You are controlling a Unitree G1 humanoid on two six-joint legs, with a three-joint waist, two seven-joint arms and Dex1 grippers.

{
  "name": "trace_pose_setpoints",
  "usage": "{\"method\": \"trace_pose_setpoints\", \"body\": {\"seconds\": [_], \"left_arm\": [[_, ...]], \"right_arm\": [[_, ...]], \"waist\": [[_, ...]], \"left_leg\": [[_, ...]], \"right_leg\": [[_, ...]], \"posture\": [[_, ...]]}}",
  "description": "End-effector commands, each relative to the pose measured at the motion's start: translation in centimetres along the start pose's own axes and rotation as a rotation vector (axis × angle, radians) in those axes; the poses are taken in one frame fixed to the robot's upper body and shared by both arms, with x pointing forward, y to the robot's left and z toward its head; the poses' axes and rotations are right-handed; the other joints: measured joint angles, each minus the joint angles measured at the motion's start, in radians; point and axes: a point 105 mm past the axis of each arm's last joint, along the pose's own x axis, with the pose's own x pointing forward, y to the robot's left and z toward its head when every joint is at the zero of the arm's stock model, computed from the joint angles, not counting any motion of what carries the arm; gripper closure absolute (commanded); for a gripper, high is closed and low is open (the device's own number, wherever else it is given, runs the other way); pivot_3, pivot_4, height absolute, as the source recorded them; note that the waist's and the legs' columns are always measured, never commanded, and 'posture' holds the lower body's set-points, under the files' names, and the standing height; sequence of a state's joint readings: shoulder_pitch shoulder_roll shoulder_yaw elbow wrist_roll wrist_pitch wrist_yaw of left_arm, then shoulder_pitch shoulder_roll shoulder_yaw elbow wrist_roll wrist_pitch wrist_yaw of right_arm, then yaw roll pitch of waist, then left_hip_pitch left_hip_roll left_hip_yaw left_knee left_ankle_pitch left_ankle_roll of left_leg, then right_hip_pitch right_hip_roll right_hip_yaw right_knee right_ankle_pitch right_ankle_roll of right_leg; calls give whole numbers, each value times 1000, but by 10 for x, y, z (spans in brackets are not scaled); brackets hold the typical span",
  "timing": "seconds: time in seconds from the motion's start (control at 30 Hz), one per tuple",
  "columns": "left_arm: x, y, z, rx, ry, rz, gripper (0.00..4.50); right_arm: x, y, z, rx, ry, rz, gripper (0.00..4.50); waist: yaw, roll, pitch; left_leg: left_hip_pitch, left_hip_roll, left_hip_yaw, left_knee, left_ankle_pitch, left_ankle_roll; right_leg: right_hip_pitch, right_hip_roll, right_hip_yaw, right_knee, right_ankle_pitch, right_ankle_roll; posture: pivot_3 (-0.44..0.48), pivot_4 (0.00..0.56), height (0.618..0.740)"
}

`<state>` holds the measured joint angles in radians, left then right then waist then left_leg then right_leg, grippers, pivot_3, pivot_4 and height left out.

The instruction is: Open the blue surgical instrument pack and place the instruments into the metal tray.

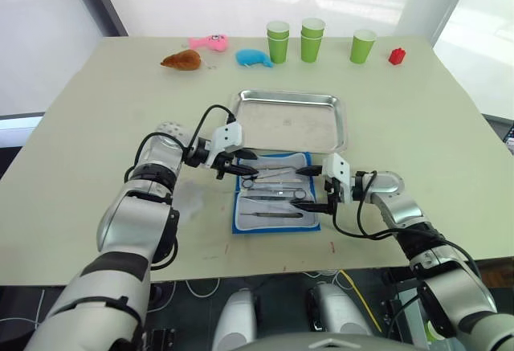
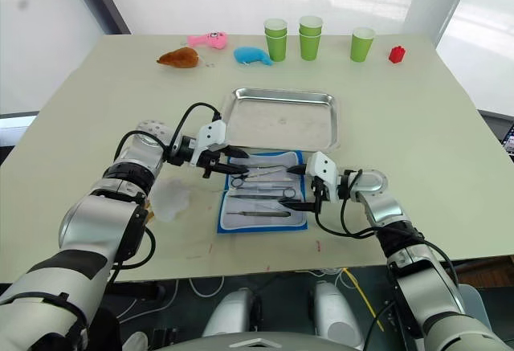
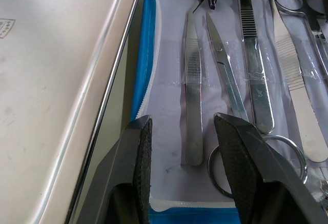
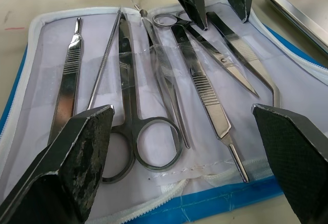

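The blue surgical instrument pack point(image 1: 275, 226) lies unzipped and flat on the table, just in front of the metal tray point(image 1: 291, 122). Several silver instruments point(image 1: 273, 194) lie in rows on its pale lining under clear straps: scissors point(image 4: 134, 131), tweezers point(image 3: 192, 96), forceps and a thin straight probe point(image 4: 105, 62). My left gripper point(image 1: 241, 164) hovers open over the pack's far left corner, its fingers point(image 3: 137, 167) straddling the tweezers without touching them. At the pack's right edge my right gripper point(image 1: 310, 190) is spread wide open, facing the handle ends. The tray holds nothing.
Along the far edge stand green paper cups point(image 1: 311, 39), a red block point(image 1: 396, 56), and brown point(image 1: 181, 60), pink point(image 1: 210, 42) and blue point(image 1: 254, 58) plush toys. Cables hang below the near table edge.
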<state>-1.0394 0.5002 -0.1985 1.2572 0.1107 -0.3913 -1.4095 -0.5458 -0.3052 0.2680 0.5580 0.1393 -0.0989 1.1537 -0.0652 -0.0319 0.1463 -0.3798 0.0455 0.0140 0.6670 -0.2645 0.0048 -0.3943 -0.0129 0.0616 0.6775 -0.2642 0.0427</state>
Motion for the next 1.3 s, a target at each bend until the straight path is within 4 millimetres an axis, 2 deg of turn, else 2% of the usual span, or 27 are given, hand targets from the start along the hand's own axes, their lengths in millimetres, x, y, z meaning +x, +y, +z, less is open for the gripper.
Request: {"method": "trace_pose_setpoints", "body": {"seconds": [0.03, 0.13, 0.2, 0.23, 0.33, 0.37, 0.9, 1.3], "left_arm": [[3, -7, -13, 10, 73, -37, 2446], [4, -9, -13, 10, 74, -45, 2446], [4, -8, -13, 11, 72, -43, 2971], [5, -8, -12, 11, 62, -41, 3044], [6, -8, -10, 12, 49, -39, 4339], [6, -9, -11, 12, 50, -42, 4484], [4, -6, 1, 39, 66, -86, 4484], [-9, 2, 9, 17, 159, -135, 4484]], "right_arm": [[-3, 23, -62, 119, 226, 27, 0], [-4, 24, -63, 117, 228, 28, 0], [-4, 23, -63, 118, 227, 26, 0], [-3, 23, -63, 117, 226, 25, 0], [-2, 24, -63, 117, 227, 27, 0], [-1, 24, -64, 117, 228, 28, 0], [-1, 24, -67, 119, 257, 49, 0], [3, 25, -71, 139, 297, 68, 0]], "waist": [[0, 0, -1], [0, 1, -4], [0, 2, -5], [0, 2, -5], [0, 2, -6], [0, 2, -7], [-1, 2, -7], [-8, 2, -7]], "left_leg": [[0, 0, 0, 0, 0, 0], [0, 0, 0, -1, 0, 0], [0, 0, 0, -1, 0, 0], [0, 0, 0, -1, 0, 0], [0, 0, 0, -1, 0, 0], [0, 0, 0, -1, 0, 0], [0, 0, 0, -1, 0, 0], [1, 1, 1, -2, 0, 0]], "right_leg": [[0, 0, 0, 0, 0, 0], [0, 0, 0, 0, 0, 0], [0, 0, 0, -1, 0, 0], [0, 0, 0, -1, 0, 0], [0, 0, 0, -1, 0, 0], [0, 0, 0, -1, 0, 0], [0, 0, 0, -1, 0, 0], [0, 1, 1, -1, -1, 0]], "posture": [[0, 150, 740], [0, 150, 740], [0, 150, 740], [0, 150, 740], [0, 150, 740], [0, 150, 740], [0, 150, 740], [0, 150, 740]]}}
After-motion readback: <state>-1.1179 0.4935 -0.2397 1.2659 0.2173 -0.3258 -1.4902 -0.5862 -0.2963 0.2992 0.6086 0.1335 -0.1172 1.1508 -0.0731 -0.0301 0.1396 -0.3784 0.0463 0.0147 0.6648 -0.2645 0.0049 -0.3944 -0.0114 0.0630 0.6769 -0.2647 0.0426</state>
